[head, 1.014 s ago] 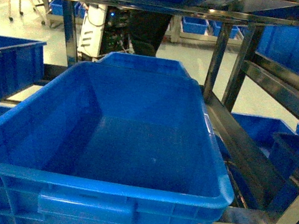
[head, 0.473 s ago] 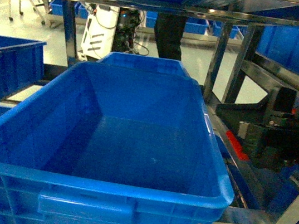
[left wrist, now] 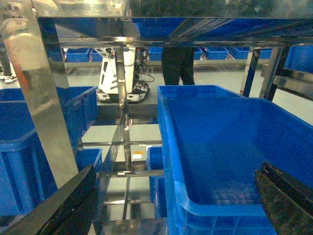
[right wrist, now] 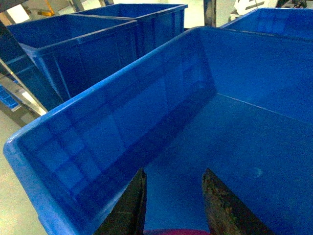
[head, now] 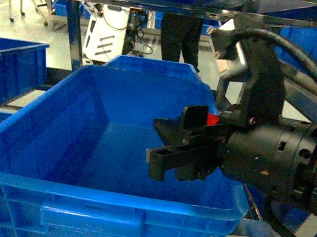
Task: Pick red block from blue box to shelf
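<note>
Above the roomy crate (head: 36,136), right fingers (head: 168,155) clamp the red block (head: 212,119); left fingers (left wrist: 63,205) spread apart.

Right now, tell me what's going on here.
The right gripper hangs over a big blue crate on the shelf. It seems to hold the red block deep between its fingers. The crate looks empty. The left gripper is open beside the crate, holding nothing.

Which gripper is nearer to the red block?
Right. The right gripper holds the red block between its jaws; the left gripper, open, hangs beside the crate.
</note>
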You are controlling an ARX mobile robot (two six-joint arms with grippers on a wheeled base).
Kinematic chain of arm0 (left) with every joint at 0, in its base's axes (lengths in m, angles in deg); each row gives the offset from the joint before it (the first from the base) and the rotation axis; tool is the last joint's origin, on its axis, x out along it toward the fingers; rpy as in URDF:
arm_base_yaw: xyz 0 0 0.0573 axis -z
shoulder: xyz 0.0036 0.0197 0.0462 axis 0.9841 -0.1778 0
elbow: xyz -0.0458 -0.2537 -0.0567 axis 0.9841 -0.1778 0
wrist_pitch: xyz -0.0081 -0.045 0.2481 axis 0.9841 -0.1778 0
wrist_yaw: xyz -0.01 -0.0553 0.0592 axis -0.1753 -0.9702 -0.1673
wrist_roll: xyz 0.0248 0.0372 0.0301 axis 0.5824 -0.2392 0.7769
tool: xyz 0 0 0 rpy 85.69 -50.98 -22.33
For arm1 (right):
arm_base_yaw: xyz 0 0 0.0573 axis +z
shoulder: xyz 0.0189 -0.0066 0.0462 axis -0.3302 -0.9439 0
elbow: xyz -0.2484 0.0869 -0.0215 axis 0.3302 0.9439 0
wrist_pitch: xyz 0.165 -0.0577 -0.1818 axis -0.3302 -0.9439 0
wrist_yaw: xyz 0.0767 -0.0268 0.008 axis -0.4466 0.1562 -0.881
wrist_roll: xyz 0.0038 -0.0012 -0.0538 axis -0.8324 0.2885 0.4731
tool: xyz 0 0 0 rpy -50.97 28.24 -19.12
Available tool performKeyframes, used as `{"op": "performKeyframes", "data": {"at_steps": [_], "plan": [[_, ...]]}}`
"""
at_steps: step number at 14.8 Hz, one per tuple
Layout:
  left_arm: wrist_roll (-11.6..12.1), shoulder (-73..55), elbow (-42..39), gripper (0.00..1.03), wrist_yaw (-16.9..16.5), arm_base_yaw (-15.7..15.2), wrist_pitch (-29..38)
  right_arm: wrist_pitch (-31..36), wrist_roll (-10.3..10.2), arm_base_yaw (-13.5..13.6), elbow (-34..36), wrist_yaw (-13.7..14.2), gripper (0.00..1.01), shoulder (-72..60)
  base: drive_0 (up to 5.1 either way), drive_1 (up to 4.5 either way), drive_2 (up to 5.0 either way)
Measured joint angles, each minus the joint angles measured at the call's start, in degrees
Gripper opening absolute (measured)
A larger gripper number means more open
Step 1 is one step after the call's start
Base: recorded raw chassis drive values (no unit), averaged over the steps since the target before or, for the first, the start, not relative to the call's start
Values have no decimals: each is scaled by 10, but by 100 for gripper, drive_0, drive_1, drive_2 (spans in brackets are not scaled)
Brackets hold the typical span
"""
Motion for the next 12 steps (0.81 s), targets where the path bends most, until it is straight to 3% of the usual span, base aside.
{"op": "performKeyframes", "data": {"at_steps": [5,12], "plan": [[0,0,0,98,0,0,0,14,-5,5,-28,28,28,-38,0,0,0],[0,0,0,98,0,0,0,-10,7,-7,-86,64,28,-78,0,0,0]]}}
